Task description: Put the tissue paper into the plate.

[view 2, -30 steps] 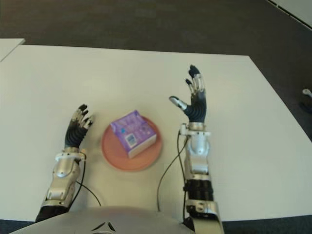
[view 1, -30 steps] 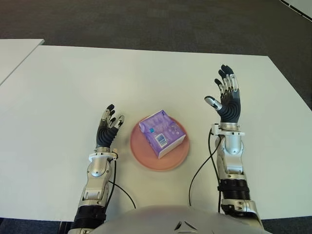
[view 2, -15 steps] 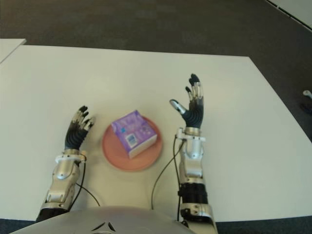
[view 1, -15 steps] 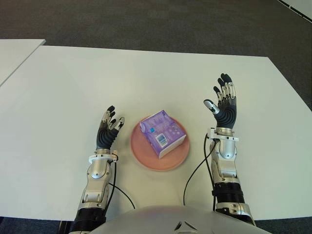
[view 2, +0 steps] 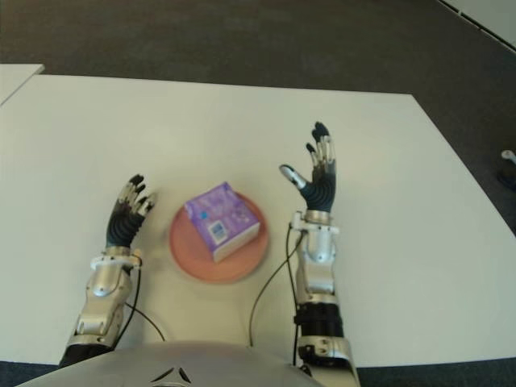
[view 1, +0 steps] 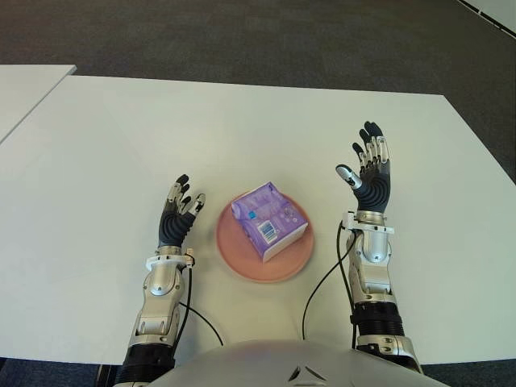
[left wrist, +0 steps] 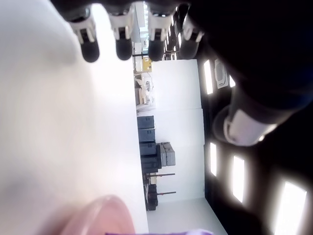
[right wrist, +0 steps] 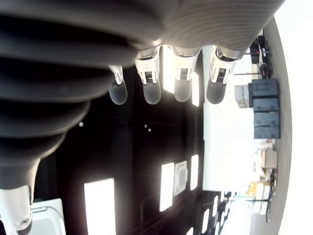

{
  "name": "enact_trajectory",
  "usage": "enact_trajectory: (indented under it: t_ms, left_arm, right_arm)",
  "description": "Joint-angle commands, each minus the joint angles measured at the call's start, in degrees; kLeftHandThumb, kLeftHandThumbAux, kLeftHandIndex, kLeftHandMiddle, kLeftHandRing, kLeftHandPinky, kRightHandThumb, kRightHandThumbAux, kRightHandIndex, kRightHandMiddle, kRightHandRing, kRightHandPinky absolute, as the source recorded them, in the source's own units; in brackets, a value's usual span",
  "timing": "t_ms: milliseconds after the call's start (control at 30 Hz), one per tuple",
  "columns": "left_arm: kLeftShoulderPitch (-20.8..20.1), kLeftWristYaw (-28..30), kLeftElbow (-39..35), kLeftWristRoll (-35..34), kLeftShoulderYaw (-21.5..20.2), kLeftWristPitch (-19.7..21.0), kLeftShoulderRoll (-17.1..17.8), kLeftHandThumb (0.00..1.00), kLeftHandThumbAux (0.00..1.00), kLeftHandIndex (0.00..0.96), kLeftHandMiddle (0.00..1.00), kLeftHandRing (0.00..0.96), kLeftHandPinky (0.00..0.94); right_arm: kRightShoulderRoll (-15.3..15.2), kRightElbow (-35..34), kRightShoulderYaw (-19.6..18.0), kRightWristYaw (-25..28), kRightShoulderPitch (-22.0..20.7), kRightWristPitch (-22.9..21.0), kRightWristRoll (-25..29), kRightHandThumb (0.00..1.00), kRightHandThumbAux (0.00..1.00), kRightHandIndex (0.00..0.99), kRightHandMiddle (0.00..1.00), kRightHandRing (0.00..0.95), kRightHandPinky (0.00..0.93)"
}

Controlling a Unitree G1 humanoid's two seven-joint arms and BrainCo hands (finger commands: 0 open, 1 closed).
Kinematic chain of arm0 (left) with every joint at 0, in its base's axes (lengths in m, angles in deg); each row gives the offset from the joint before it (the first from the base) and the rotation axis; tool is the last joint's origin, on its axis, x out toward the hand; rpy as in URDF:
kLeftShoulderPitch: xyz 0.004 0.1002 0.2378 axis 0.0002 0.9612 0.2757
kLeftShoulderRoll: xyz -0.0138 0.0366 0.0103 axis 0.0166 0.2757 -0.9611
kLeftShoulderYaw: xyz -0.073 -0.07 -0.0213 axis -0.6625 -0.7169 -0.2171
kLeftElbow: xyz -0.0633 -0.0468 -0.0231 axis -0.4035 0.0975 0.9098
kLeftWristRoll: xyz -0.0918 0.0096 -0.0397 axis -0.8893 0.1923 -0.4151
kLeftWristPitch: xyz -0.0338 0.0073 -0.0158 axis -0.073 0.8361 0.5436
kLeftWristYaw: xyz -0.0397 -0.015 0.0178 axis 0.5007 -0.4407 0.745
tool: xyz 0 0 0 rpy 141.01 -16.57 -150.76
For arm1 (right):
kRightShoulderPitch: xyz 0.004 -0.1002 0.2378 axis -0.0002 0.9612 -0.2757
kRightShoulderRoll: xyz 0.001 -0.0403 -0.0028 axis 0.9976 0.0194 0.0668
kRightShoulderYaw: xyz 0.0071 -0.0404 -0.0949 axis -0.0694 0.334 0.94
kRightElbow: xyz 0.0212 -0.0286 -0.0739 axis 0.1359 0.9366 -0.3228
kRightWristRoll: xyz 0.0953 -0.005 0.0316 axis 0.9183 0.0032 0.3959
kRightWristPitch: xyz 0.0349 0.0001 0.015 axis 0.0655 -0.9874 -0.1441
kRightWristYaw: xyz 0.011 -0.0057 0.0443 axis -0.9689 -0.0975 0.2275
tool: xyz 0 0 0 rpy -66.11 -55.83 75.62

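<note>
A purple tissue pack (view 1: pixel 268 220) lies in the pink plate (view 1: pixel 239 258) near the front middle of the white table (view 1: pixel 242 129). My right hand (view 1: pixel 367 165) is raised to the right of the plate, fingers spread and holding nothing. To the plate's left shows my left hand (view 1: pixel 179 211), fingers extended and empty. Neither hand touches the pack or the plate. In the left wrist view the plate's rim (left wrist: pixel 105 215) shows at the picture's edge.
A second white table (view 1: pixel 24 89) stands at the far left across a narrow gap. Dark carpet (view 1: pixel 242 32) lies beyond the table. Black cables (view 1: pixel 322 282) run from both wrists toward my body.
My right hand came down and back toward my body over the first half second, then held still. The left hand, pack and plate have not moved.
</note>
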Motion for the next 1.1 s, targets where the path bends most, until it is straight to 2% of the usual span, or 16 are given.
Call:
enact_trajectory:
  t_ms: [33,633,700,767,833,1100]
  left_arm:
    - [0.08,0.05,0.1,-0.07,-0.34,0.06,-0.02,0.0,0.597,0.0,0.0,0.0,0.0]
    - [0.3,0.31,-0.28,-0.36,-0.38,0.13,0.04,0.0,0.606,0.0,0.0,0.0,0.0]
    - [0.28,0.27,-0.23,-0.26,-0.35,0.04,0.08,0.0,0.605,0.0,0.0,0.0,0.0]
    - [0.26,0.25,-0.16,-0.12,-0.32,-0.08,0.15,0.0,0.604,0.0,0.0,0.0,0.0]
    - [0.25,0.27,-0.24,-0.11,-0.32,-0.03,0.23,0.0,0.603,0.0,0.0,0.0,0.0]
    - [0.23,0.16,-0.56,0.04,-0.28,0.65,0.29,0.0,0.595,0.0,0.0,0.0,0.0]
  right_arm:
    - [0.34,0.43,0.23,-0.23,0.37,0.38,-0.39,0.031,0.601,0.0,0.0,0.0,0.0]
    - [0.45,0.03,0.34,-0.31,0.53,0.21,-0.52,0.031,0.601,0.0,0.0,0.0,0.0]
    - [-2.79,14.93,1.7,5.35,4.1,-5.09,-0.64,0.043,0.611,0.0,0.0,0.0,0.0]
    - [-3.8,26.03,1.45,7.83,3.86,-5.89,0.18,0.048,0.623,0.0,0.0,0.0,0.0]
    - [-3.58,29.23,0.82,8.04,2.6,-4.72,0.95,0.036,0.634,0.0,0.0,0.0,0.0]
    - [-2.01,32.19,-1.17,7.66,1.04,0.63,3.36,0.002,0.643,0.0,0.0,0.0,0.0]
